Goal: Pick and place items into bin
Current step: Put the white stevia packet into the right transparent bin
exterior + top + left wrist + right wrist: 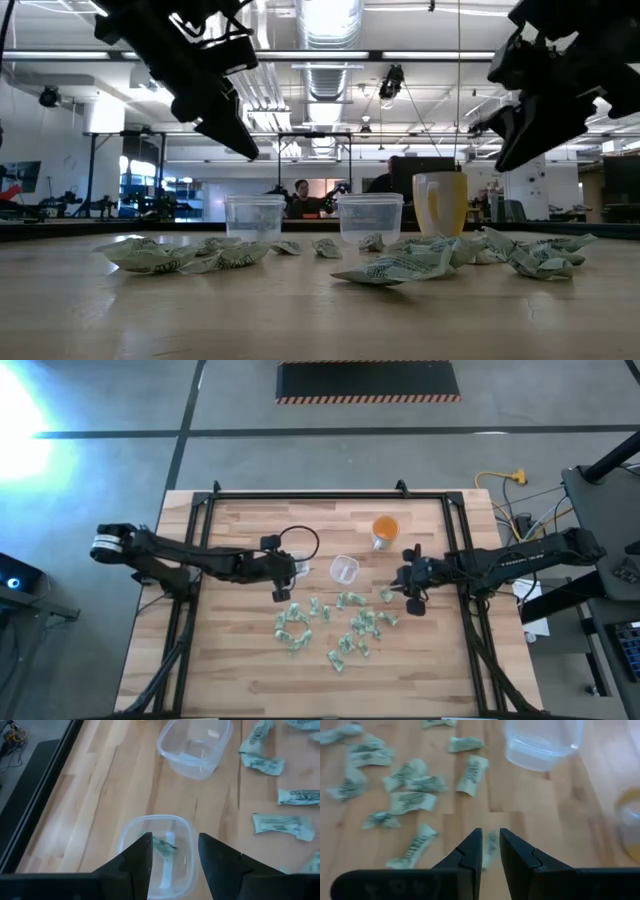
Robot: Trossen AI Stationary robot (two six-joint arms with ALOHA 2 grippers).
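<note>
Several pale green-and-white wrapper items (335,628) lie scattered on the wooden table (230,670). They also show as items (412,800) in the right wrist view. My left gripper (175,852) is open above a clear plastic cup (131,832), the bin here, which holds one item (162,845). The left gripper touches nothing and hangs well above the table (235,135). My right gripper (490,847) hovers over the right side of the pile (412,598). Its fingers stand a narrow gap apart with nothing between them. One item (491,841) on the table shows through that gap.
A second clear cup (343,569) stands upright on the table just right of the first. An orange cup (384,530) stands farther back. A black frame (300,495) borders the table. Bare wood lies near the front edge (260,690).
</note>
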